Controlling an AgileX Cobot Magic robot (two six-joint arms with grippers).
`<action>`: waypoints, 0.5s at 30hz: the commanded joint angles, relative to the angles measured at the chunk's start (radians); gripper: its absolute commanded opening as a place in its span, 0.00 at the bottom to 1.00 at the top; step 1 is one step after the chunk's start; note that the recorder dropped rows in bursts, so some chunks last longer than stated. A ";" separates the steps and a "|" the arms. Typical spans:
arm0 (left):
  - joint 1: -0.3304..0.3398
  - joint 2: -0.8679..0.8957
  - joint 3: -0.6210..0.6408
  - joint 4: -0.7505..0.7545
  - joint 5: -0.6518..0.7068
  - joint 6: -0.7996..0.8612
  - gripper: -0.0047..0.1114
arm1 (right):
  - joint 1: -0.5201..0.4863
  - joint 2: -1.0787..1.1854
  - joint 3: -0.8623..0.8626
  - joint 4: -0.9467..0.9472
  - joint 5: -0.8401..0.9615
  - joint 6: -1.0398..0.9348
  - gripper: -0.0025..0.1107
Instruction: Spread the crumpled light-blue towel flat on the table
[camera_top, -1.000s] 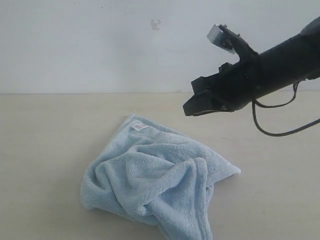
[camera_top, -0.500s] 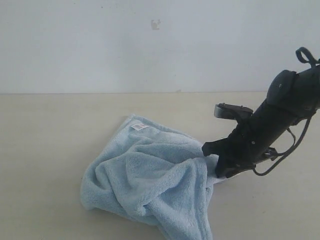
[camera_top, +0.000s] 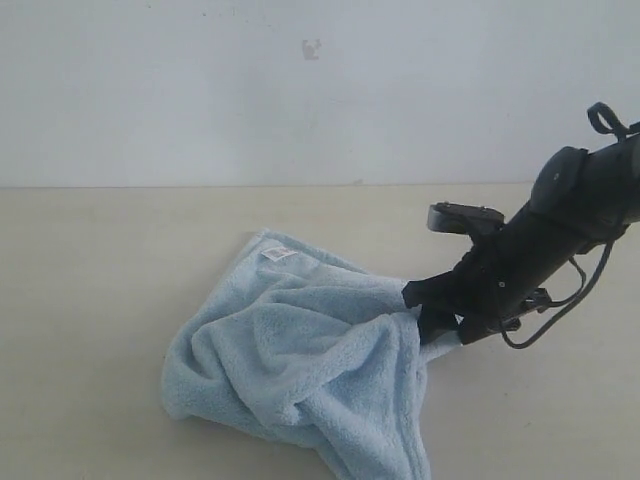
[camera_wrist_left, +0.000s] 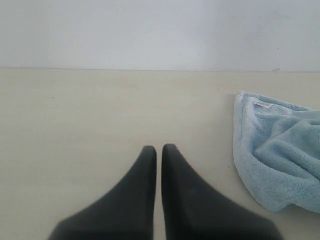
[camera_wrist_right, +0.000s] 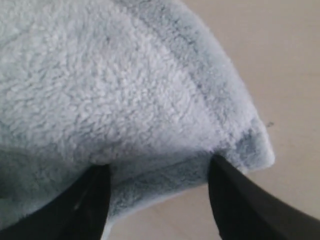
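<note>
Down in the lower middle of the exterior view, the crumpled towel (camera_top: 300, 370) lies on the table (camera_top: 90, 300), and the right gripper (camera_top: 422, 318) sits at its right edge. Next, the left wrist view shows the left gripper (camera_wrist_left: 159, 150) pinched closed over bare table, apart from the towel. Last, the right wrist view shows the right gripper's fingers (camera_wrist_right: 90, 210) spread wide, a towel corner between them.

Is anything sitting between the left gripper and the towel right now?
No. In the left wrist view, only a bare stretch of table lies between the shut left gripper and the towel.
</note>
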 joint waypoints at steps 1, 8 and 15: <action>-0.010 -0.004 -0.001 0.000 -0.003 0.000 0.07 | -0.001 -0.027 -0.002 -0.118 -0.029 0.052 0.52; -0.010 -0.004 -0.001 0.000 -0.003 0.000 0.07 | -0.001 -0.025 -0.002 -0.362 -0.042 0.375 0.52; -0.010 -0.004 -0.001 0.000 -0.003 0.000 0.07 | -0.001 -0.025 -0.002 -0.089 -0.017 0.070 0.52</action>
